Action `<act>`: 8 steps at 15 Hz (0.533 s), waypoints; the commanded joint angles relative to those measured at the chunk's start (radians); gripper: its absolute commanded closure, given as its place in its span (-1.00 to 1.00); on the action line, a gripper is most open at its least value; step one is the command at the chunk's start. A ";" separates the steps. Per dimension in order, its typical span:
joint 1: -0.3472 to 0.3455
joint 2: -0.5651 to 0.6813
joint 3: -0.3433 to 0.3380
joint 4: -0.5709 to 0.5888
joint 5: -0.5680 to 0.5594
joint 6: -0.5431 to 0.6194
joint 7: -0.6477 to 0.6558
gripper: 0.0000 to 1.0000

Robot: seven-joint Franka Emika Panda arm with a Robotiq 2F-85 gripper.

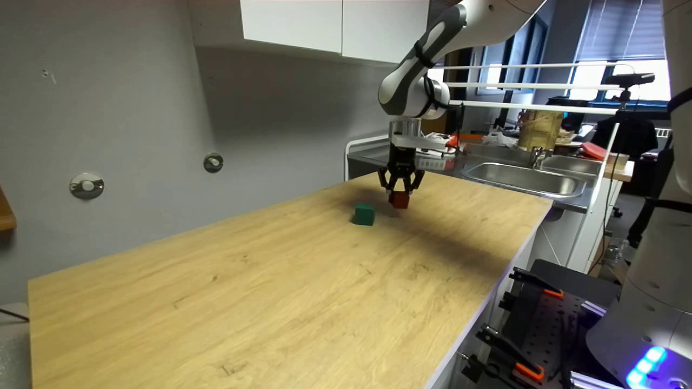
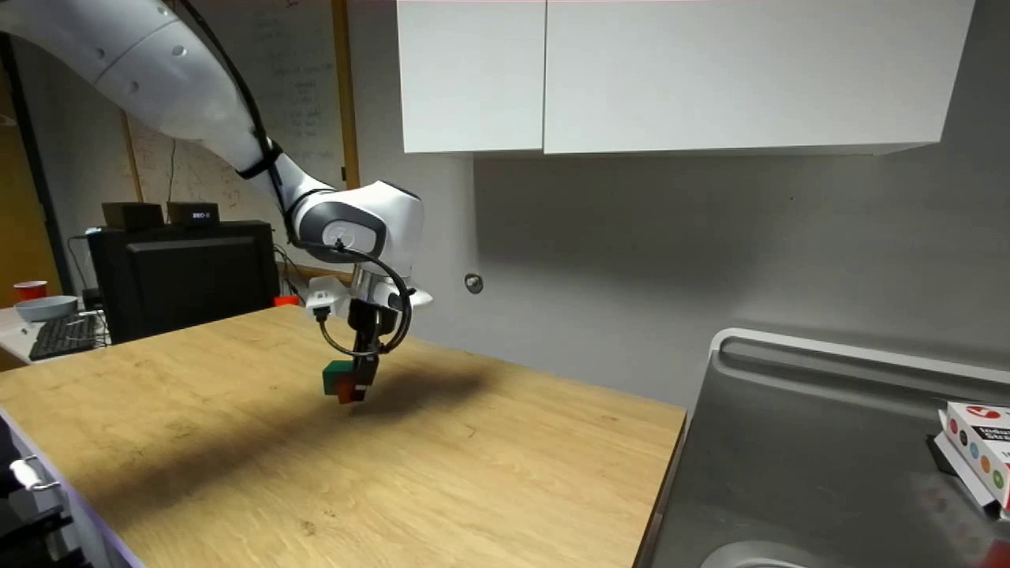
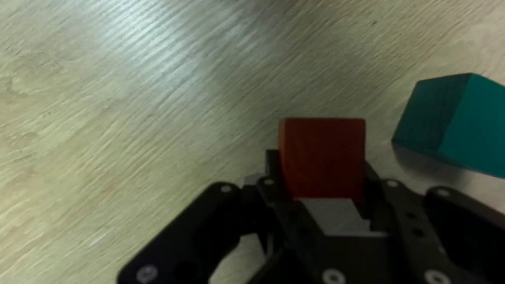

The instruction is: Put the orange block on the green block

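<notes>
Gripping orange block [image 3: 322,157] outside sink [image 1: 523,179]

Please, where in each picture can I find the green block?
In an exterior view, the green block lies near the centre.
In an exterior view, the green block lies left of centre, partly hidden.
Wrist view: green block at the right edge, cut off.
Shared landmark: the orange block.

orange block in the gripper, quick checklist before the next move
1. Gripper shut on the orange block: ok, fingers on opposite sides of it.
2. Green block resting on the wood-grain tabletop: ok.
3. Top of the green block bare: ok.
4. Orange block directly over the green block: not ok, the wrist view shows it to the left, with tabletop between.
5. Orange block high enough to clear the green block: cannot tell.
</notes>
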 commanded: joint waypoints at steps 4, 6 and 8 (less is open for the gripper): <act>0.066 -0.006 0.026 0.082 -0.103 -0.068 0.106 0.63; 0.085 0.001 0.036 0.097 -0.120 -0.077 0.120 0.63; 0.102 0.007 0.045 0.110 -0.135 -0.088 0.132 0.63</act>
